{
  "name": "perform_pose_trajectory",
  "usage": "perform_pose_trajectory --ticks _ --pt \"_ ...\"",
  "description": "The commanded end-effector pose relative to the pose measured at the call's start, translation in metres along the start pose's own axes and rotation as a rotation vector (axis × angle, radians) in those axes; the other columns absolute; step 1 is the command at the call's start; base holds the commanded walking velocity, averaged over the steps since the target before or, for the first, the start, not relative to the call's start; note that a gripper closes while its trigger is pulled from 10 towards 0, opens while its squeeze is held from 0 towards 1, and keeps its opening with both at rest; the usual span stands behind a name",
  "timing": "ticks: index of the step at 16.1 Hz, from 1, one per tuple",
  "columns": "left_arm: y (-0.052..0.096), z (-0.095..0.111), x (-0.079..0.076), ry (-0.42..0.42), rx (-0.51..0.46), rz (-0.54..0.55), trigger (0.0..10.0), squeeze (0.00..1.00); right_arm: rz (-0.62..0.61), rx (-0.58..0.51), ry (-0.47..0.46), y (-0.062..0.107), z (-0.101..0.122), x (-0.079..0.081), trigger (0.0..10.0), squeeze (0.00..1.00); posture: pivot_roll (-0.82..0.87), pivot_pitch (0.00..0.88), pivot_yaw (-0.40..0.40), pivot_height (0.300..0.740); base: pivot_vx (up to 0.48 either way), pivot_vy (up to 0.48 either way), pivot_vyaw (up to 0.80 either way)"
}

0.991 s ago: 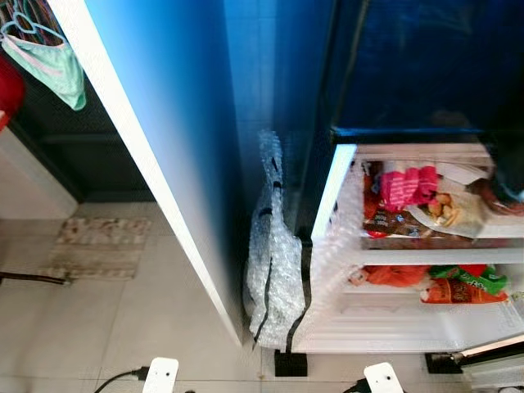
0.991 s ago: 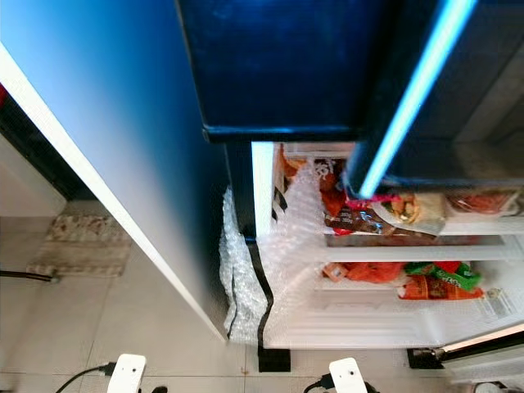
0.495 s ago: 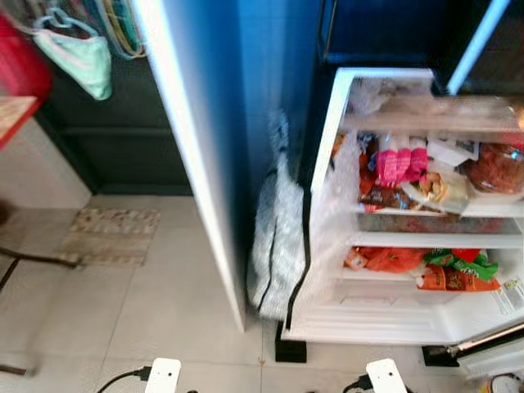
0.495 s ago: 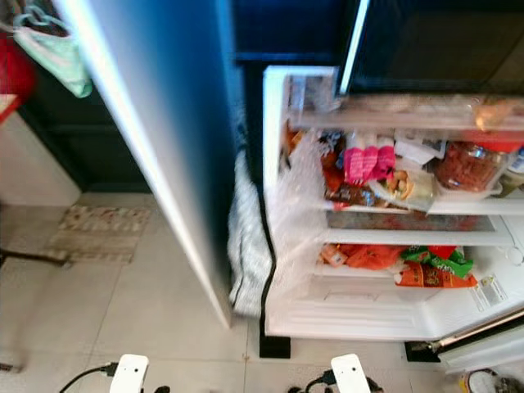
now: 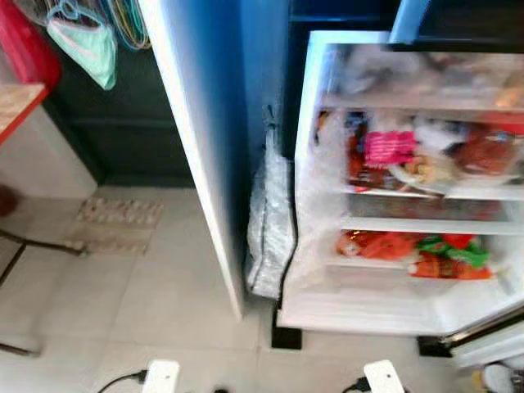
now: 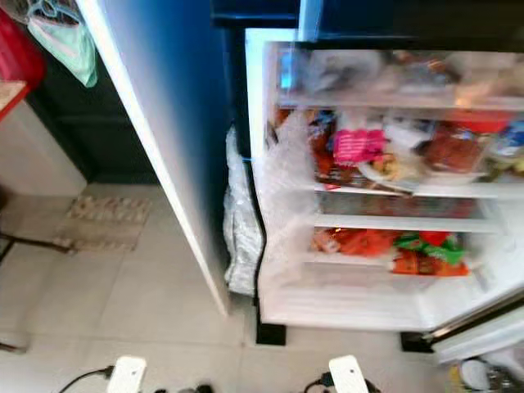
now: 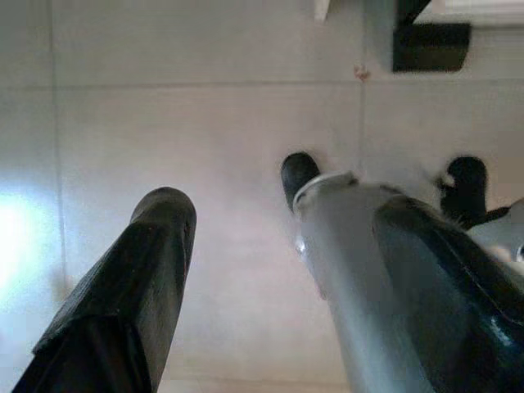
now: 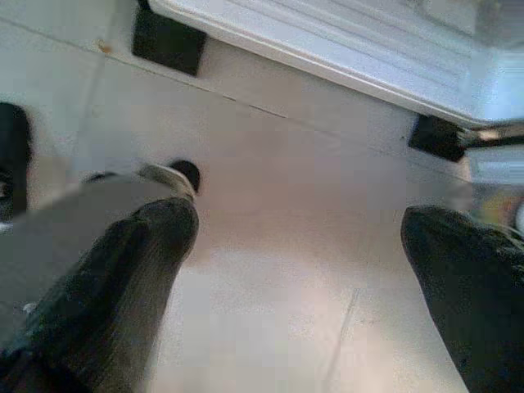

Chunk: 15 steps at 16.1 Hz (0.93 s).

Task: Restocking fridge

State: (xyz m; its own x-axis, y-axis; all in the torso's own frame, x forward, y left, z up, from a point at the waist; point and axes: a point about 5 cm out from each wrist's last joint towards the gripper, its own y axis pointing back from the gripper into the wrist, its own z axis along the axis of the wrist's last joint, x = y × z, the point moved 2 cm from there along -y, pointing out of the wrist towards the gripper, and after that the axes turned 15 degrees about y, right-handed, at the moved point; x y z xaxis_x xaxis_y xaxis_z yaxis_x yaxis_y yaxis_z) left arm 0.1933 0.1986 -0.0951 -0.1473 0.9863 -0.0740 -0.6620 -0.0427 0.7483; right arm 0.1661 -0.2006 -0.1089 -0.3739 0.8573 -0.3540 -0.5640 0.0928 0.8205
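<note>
Before us the fridge stands with its door swung wide to the right, so we can reach the shelves. Inside the fridge, a pink packet and jars crowd the middle shelf, with orange and green packets on the shelf below; the blur hides what they are. Between the fridge and the blue panel on its left a bubble-wrap bundle leans, probably stowed out of the way. Both arms hang low over the tiled floor in front of the fridge: our left gripper and right gripper have fingers spread apart, carrying nothing, so we judge the stocking is not yet begun.
</note>
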Motion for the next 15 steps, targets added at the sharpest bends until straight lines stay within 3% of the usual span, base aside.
perform_pose_trajectory --ticks 1,15 --pt "0.0042 -0.0122 0.0093 -0.006 0.041 0.023 10.0 0.0 0.038 0.061 -0.001 0.0044 -0.018 0.0129 10.0 0.0 -0.03 0.149 0.014 0.74 -0.274 0.0 0.0" --pt "0.0027 -0.0094 0.005 -0.002 0.032 0.015 10.0 0.0 0.041 0.061 0.0 0.0044 -0.0182 0.0132 10.0 0.0 -0.03 0.149 0.013 0.74 -0.292 0.0 0.0"
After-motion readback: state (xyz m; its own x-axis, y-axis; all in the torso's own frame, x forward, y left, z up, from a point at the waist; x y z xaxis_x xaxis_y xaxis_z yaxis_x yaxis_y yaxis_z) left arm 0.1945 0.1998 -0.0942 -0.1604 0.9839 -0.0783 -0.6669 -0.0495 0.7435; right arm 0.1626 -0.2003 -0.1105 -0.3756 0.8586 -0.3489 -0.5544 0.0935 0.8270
